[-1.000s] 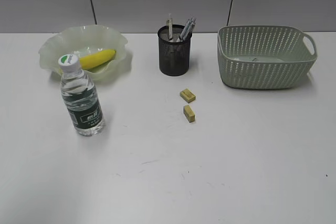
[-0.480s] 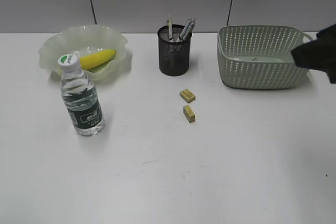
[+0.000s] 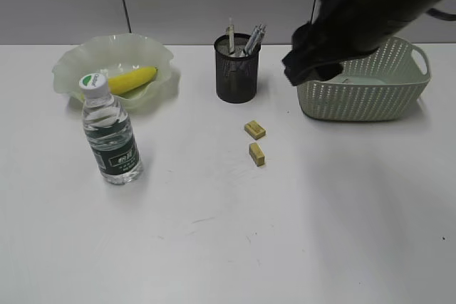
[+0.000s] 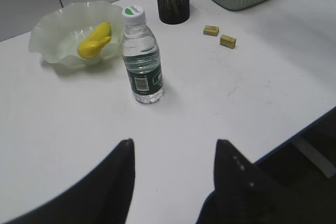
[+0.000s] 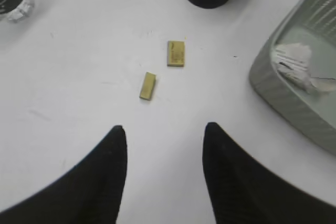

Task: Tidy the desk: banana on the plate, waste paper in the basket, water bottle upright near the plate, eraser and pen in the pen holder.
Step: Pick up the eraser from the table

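The banana [image 3: 132, 79] lies in the wavy-rimmed plate [image 3: 153, 55] at the back left. The water bottle [image 3: 110, 132] stands upright in front of the plate. The pen holder [image 3: 236, 72] holds several pens. Two yellow erasers [image 3: 254, 129] [image 3: 256, 154] lie on the desk [image 3: 285, 233] in front of it; they also show in the right wrist view [image 5: 176, 53] [image 5: 148, 86]. The waste paper [image 5: 294, 64] lies in the basket [image 3: 399, 97]. My right gripper [image 5: 164, 129] is open and empty, above the desk near the erasers. My left gripper [image 4: 174, 145] is open and empty, near the front edge.
The right arm [image 3: 356, 12] hangs above the desk in front of the basket's left end, hiding part of it. The desk's front edge [image 4: 294, 129] shows in the left wrist view. A grey wall runs behind the desk.
The right arm has come in from the right edge and moved left to above the basket's left end. The objects have not moved.
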